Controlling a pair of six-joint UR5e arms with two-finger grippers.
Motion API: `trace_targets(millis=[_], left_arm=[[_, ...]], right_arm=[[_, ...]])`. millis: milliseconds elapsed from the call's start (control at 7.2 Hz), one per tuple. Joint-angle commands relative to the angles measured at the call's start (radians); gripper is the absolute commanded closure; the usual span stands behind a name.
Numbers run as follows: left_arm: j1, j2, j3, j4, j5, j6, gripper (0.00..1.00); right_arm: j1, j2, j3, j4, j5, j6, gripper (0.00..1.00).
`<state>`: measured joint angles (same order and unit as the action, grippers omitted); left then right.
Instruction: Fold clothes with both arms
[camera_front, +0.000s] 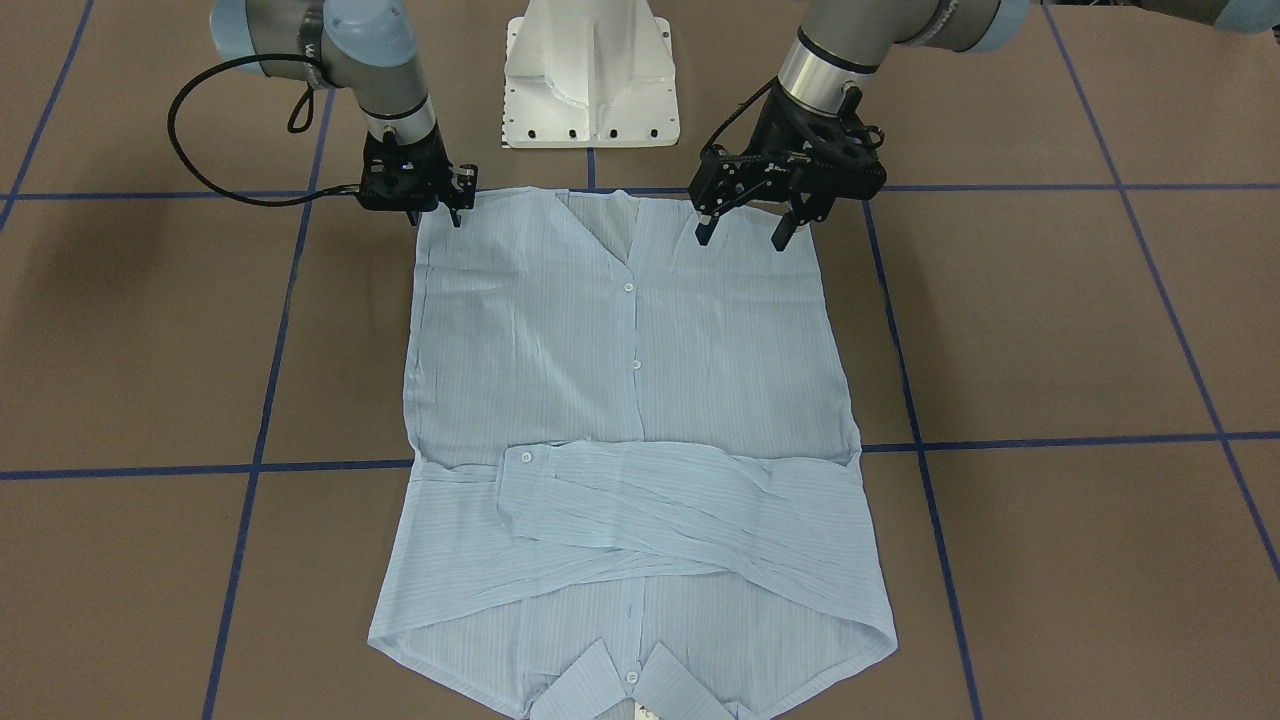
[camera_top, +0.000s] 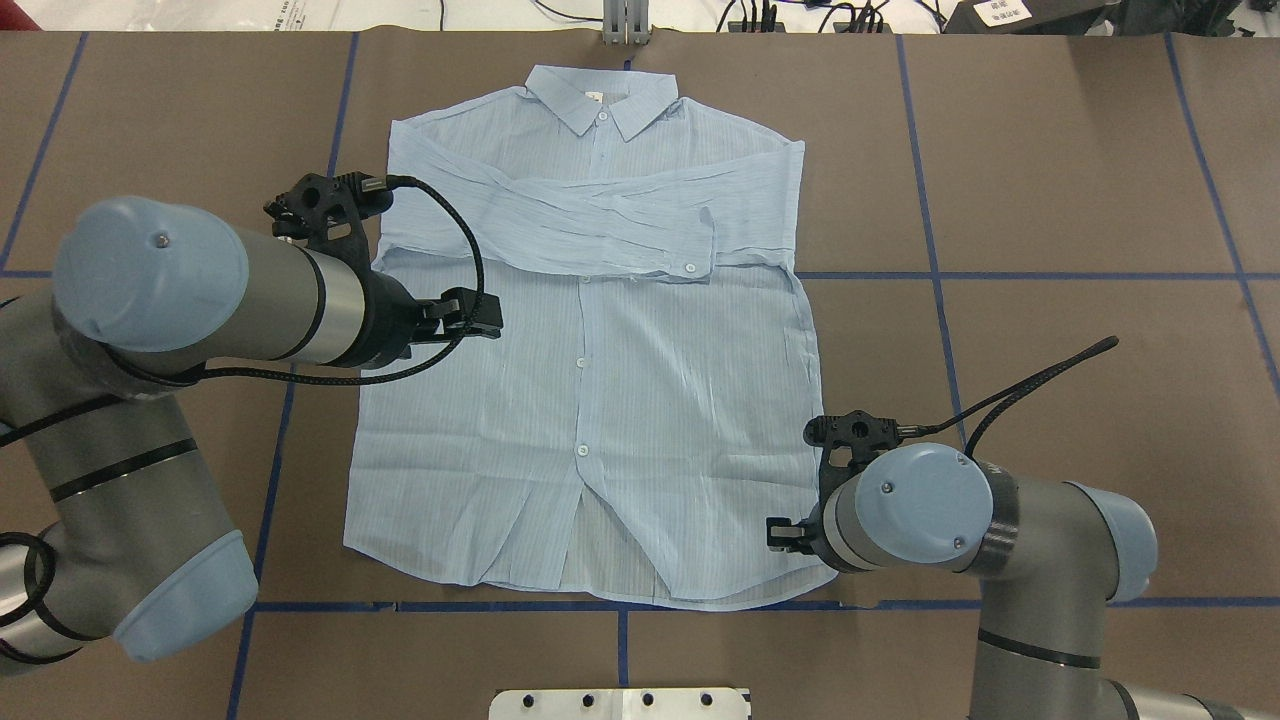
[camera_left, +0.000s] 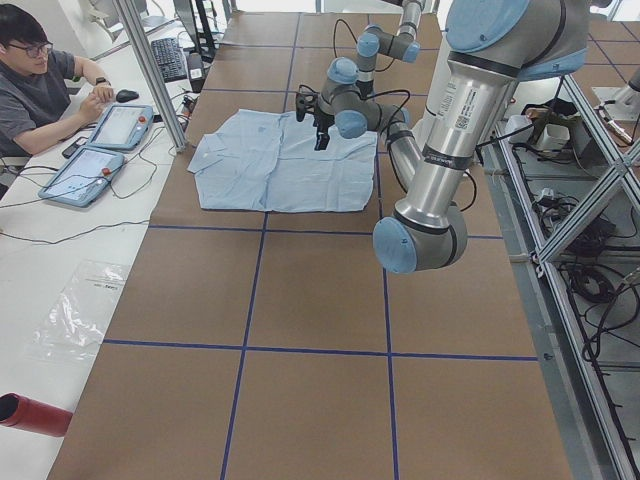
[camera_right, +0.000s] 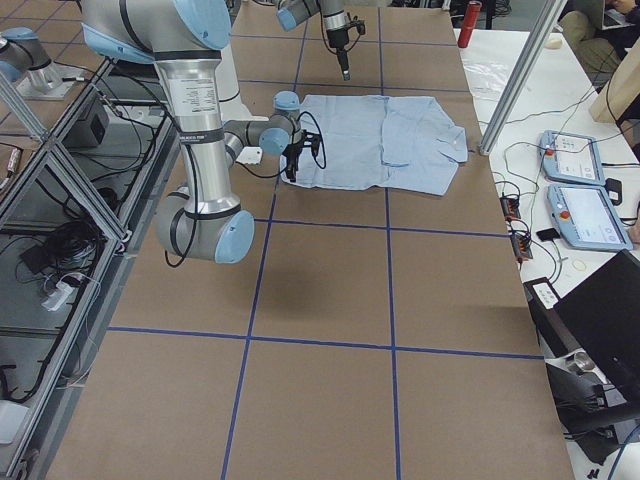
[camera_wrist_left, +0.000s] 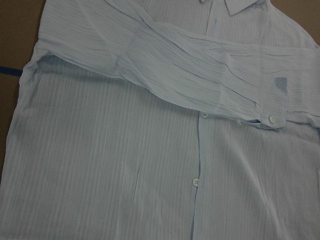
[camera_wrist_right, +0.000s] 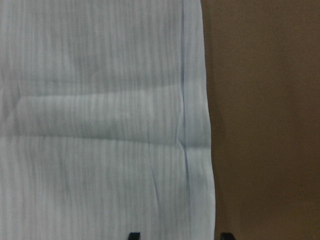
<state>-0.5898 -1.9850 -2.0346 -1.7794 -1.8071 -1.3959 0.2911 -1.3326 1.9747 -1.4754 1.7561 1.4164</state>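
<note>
Bright, even light pours straight down on the table (camera_front: 1050, 330). A soft, fuzzy-edged shadow pools at the front view's left side. The left wrist view is crisp on the shirt (camera_wrist_left: 100, 165). The right wrist view is soft, stripes smeared, its brown side dim.

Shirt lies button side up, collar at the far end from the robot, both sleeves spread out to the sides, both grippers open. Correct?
One thing is wrong: the sleeves are not spread out. Both lie folded across the chest of the shirt, below the collar, as the overhead exterior view shows. The rest holds: button side up, collar far from the robot, left gripper and right gripper open.
</note>
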Motion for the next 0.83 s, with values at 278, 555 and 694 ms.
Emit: trace_targets(millis=[278,555,694], left_arm=[[0.001,0.000,0.000,0.000,0.000,0.000,0.01],[0.001,0.000,0.000,0.000,0.000,0.000,0.01],[0.001,0.000,-0.001,0.000,0.000,-0.002,0.01]], right_arm=[[0.000,-0.016,-0.003,-0.002,0.000,0.000,0.39],[0.000,-0.016,-0.004,-0.002,0.003,0.000,0.54],[0.000,-0.017,-0.004,-0.002,0.003,0.000,0.65]])
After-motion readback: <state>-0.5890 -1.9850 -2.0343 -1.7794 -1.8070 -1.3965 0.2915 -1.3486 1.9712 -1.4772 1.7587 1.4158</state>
